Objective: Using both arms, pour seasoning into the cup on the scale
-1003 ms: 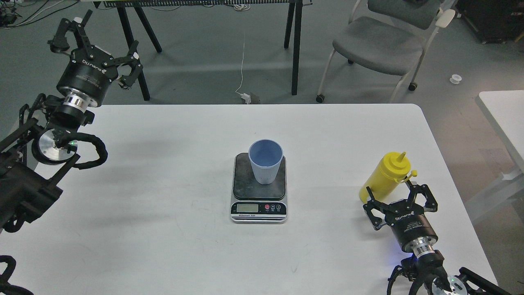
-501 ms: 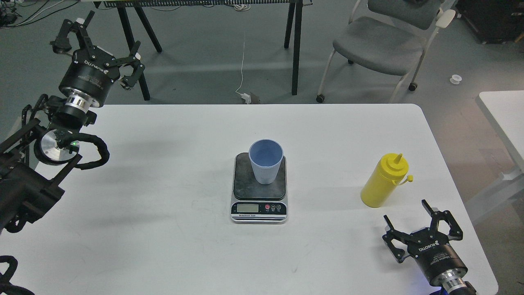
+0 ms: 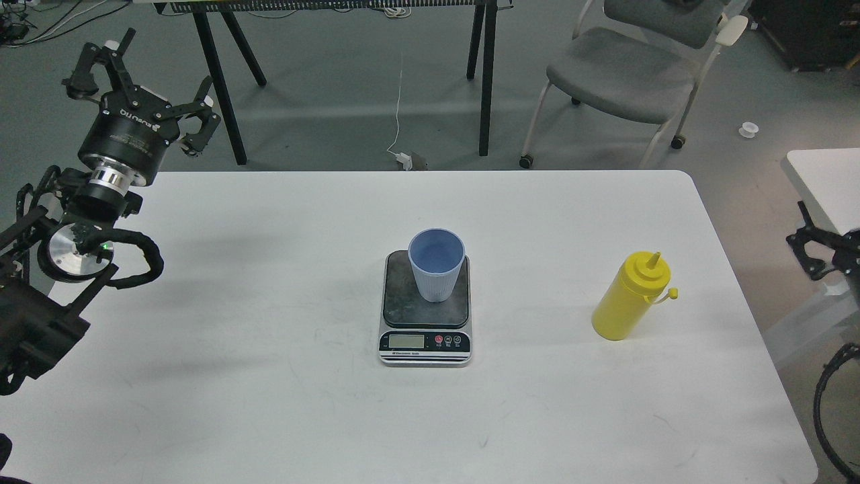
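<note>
L gripper (image 3: pixel 138 87) is up at far left, off the table's back-left corner, jaws spread wide w/ nothing between them; white lettering on its black body, silver wrist ring below, black cable looping over the table edge. R gripper (image 3: pixel 823 252) is only partly in view at the right edge, off the table; a few black finger links show, can't tell how far apart jaws are, nothing seen in them.

Seasoning bottle (image 3: pixel 631 297), yellow, stands upright on the right part of the table, apart from both grippers, nozzle up, small tip cap hanging off to its right. Cup (image 3: pixel 436 265), light blue, ribbed, sits upright on the scale (image 3: pixel 424 309) near table centre, on the dark platform toward its back-right. Scale's display and red/black buttons face the robot.

White table (image 3: pixel 269 376), rounded corners, faint scuffs. Behind: grey floor, black trestle legs (image 3: pixel 216 74), white cable (image 3: pixel 399 107) running to a plug, grey chair (image 3: pixel 631 74) on casters. Second white table (image 3: pixel 826 181) at the right edge.
</note>
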Motion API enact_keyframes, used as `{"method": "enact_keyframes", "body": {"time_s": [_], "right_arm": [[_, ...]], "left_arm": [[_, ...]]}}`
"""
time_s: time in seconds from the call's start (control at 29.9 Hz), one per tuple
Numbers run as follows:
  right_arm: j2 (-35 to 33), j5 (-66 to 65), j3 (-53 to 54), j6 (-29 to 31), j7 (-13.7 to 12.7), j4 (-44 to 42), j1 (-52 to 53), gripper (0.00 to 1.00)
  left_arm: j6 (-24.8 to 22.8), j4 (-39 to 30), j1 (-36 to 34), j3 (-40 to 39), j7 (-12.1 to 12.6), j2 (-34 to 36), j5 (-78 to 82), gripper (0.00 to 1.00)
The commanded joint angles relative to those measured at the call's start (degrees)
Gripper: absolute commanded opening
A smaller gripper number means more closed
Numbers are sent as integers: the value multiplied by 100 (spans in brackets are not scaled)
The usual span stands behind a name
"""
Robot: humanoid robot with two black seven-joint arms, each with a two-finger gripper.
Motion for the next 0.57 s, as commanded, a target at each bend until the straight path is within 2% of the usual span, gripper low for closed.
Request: {"method": "enact_keyframes", "body": {"time_s": [0.0,0.13,0.27,0.53], "right_arm": [[313,15,-418,-1,-174,-803,1123,99],[1060,24,-806,-1,-394,-1726,2083,99],[1544,24,-745,-1,-394,-2210,2348,99],[1598,6,-815,-1,-394,-2352,2480,99]], "left_arm": [[-64,9,48,-2,16,-2,-12,99],[-73,27,127,-2,16,-10,-13,99],[-82,36,127,-2,16,-2,-56,99],[-46,27,127,6,-1,-37,-92,99]]}}
